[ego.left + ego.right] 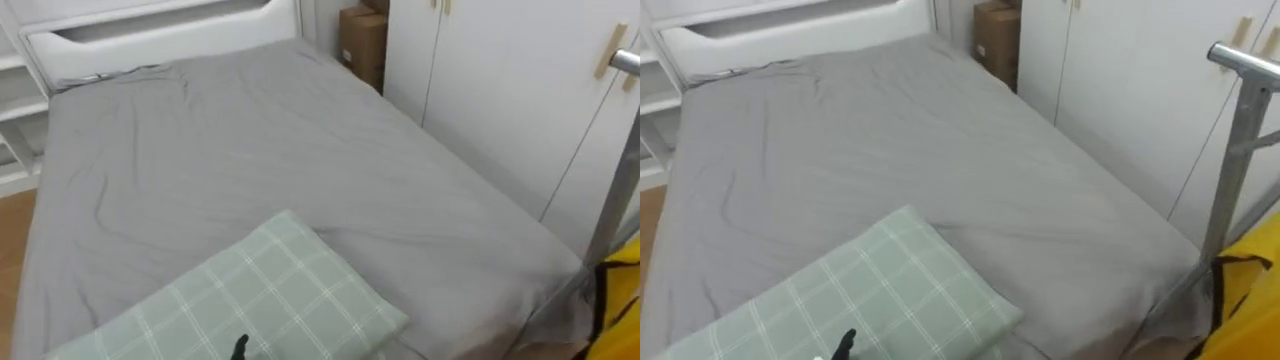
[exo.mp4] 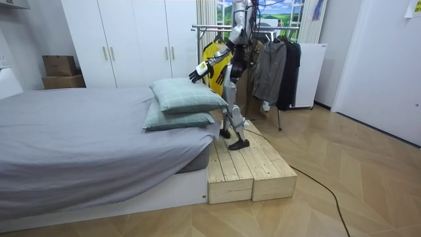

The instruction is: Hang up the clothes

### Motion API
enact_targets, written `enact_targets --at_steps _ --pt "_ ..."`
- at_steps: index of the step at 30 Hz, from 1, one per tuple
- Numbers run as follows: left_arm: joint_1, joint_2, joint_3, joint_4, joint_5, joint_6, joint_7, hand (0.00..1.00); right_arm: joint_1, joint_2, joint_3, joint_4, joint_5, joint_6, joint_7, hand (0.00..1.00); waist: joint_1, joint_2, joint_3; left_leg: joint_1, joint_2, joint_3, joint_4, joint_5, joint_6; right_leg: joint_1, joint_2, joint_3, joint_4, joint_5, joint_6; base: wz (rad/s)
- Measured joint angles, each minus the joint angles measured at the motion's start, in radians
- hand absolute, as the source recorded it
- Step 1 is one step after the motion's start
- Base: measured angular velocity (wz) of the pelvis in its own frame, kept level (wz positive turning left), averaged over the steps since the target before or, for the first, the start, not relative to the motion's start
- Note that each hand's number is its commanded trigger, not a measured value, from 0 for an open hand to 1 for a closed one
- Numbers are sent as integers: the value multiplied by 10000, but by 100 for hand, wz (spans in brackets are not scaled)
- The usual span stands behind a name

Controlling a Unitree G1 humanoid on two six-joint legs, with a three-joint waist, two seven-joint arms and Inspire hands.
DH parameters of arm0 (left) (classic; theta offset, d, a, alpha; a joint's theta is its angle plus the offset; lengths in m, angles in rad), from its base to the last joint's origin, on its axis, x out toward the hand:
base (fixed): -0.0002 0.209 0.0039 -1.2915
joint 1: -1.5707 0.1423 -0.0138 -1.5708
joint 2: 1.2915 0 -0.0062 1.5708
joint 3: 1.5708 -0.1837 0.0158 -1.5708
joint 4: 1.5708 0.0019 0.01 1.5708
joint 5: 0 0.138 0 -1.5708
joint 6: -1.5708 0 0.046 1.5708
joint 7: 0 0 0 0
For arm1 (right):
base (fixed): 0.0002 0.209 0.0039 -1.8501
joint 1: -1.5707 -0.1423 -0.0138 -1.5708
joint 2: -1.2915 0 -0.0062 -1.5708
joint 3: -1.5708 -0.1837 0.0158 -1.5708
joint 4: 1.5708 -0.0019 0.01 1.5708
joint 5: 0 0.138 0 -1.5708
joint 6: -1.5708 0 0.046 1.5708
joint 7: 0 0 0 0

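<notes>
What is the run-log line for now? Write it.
stance: on wooden platform beside bed | left robot hand: out over green checked pillow | yellow garment: on rack

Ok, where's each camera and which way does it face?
Left eye view: on the head, looking down over checked pillow and grey bed toward the wardrobe; small black tip at bottom edge.
Right eye view: same, slightly rightward; same black tip.
Room view: out on the floor, facing the robot, head out of frame, on the wooden platform beside bed and clothes rack.
Shared: bed, pillow.
</notes>
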Motion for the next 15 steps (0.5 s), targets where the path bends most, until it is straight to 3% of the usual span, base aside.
enact_targets --at_steps 3,4,7,9,11,13,15 --pt "-8 107 270 146 -11 -3 4 0 9 17 -2 6 14 1 -55 0 -131 -132 41 -72 -91 -370 1 1 100 94 -31 333 -19 58 51 39" --pt "-70 100 278 218 -9 -5 4 0 8 12 -19 32 0 1 -100 0 -288 -174 64 -100 -126 -696 -26 33 164 248 -15 485 -92 84 93 82" --pt "-129 32 277 218 18 -4 4 0 55 7 -118 260 -58 1 -215 0 -578 -347 35 -108 -295 -1468 -218 187 244 565 209 1527 -355 118 243 77" --pt "-182 25 269 220 9 -5 4 0 67 -2 -148 380 -181 7 -375 0 -743 -322 22 -192 -309 -1895 -200 157 299 764 310 1893 -476 99 516 69" --pt "-392 30 209 231 11 -9 4 0 176 -6 -150 380 -399 26 -528 0 -843 -335 21 -337 -471 -2471 -208 193 387 872 370 2826 -470 -2 719 72" --pt "-569 29 196 244 29 -15 4 0 165 23 -184 378 -634 27 -684 0 -857 -320 40 -453 -618 -2835 -243 223 470 899 378 3166 -467 -5 727 59" --pt "-606 28 181 248 18 -14 18 0 174 45 -221 369 -860 22 -796 0 -964 -279 57 -490 -745 -3231 -346 247 511 1024 360 3163 -511 29 804 60"
